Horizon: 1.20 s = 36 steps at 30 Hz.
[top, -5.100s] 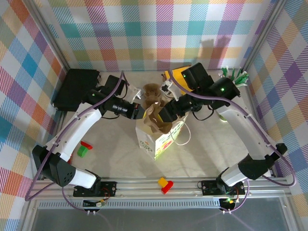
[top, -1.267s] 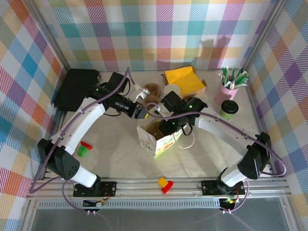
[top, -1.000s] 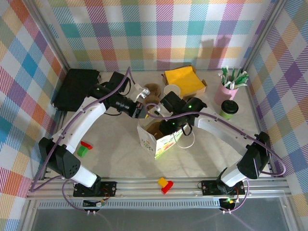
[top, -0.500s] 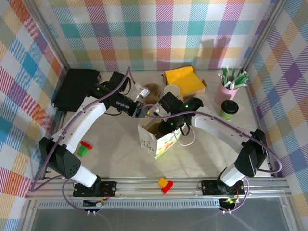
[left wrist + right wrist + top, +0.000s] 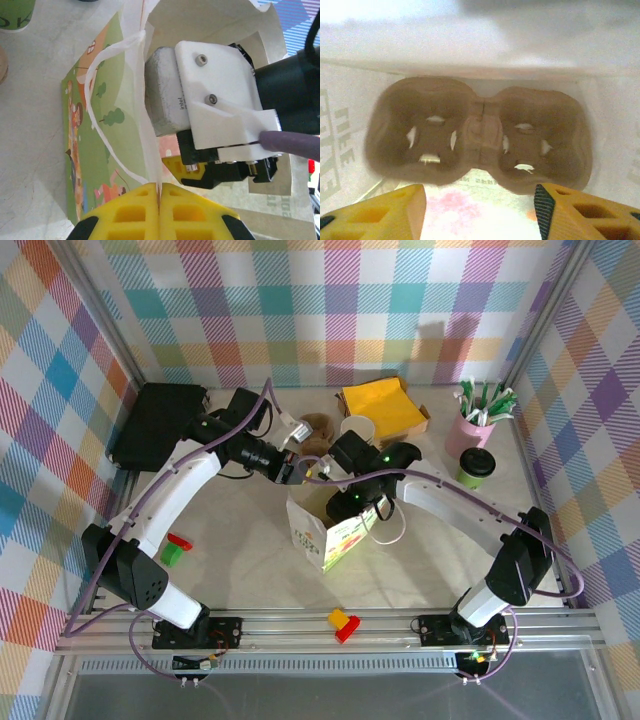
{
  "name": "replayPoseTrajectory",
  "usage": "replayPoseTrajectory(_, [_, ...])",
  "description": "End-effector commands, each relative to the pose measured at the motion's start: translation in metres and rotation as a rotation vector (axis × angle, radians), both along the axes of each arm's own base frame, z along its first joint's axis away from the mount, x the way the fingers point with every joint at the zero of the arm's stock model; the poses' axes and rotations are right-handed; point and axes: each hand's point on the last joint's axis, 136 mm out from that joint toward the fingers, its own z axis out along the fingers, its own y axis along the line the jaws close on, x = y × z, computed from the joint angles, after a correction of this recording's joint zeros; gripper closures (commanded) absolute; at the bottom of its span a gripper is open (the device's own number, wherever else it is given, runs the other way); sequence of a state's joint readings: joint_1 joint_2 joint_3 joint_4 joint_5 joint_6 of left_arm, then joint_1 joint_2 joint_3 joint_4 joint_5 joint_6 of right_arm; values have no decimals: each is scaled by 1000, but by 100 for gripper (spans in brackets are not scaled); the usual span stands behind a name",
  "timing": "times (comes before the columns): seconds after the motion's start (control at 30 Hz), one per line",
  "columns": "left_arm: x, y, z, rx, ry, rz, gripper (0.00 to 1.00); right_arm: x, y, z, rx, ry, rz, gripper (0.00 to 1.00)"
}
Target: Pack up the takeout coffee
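Pale tabletop (image 5: 250,555) first: our left gripper (image 5: 159,192) pinches the rim of the white bag (image 5: 322,536) to hold it wide, while our right gripper (image 5: 480,200), fingers apart, reaches inside over the brown carrier (image 5: 480,135). Beyond, the takeout coffee (image 5: 476,466) waits beside the straw cup (image 5: 478,426).

the takeout coffee (image 5: 475,466) at the right is green with a black lid, beside a pink cup (image 5: 470,435) of green and white straws (image 5: 485,395). the paper bag (image 5: 335,540) is white with a green cartoon print, holding a brown tray (image 5: 477,137); the walls (image 5: 300,310) are pastel plaid.
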<state>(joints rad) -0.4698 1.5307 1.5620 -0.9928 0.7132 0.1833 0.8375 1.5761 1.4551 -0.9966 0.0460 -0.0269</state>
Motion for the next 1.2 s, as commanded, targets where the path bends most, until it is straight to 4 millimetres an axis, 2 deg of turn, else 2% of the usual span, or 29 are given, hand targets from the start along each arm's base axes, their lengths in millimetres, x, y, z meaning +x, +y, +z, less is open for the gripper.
replayPoseTrajectory(0.0, [-3, -4, 8, -12, -3, -18, 100, 1, 2, 24, 32, -45, 17, 35])
replayPoseTrajectory(0.2, [-3, -4, 9, -13, 2, -8, 100, -2, 3, 50, 83, -66, 13, 31])
replayPoseTrajectory(0.47, [8, 0, 5, 14, 21, 89, 100, -6, 3, 112, 220, -114, -59, 30])
replayPoseTrajectory(0.63, [9, 2, 3, 20, 72, 149, 100, -10, -6, 151, 335, -145, -163, 28])
replayPoseTrajectory(0.73, [15, 8, 2, 43, 73, 217, 100, -12, -17, 165, 396, -144, -259, 25])
replayPoseTrajectory(0.87, [21, 13, 2, 53, 110, 334, 99, -11, -39, 171, 441, -114, -434, 25])
replayPoseTrajectory(1.0, [16, 16, -1, 79, 167, 438, 100, -12, -61, 168, 480, -73, -597, 25])
replayPoseTrajectory(1.17, [3, 18, -9, 94, 233, 553, 99, -12, -74, 145, 513, 6, -739, 25])
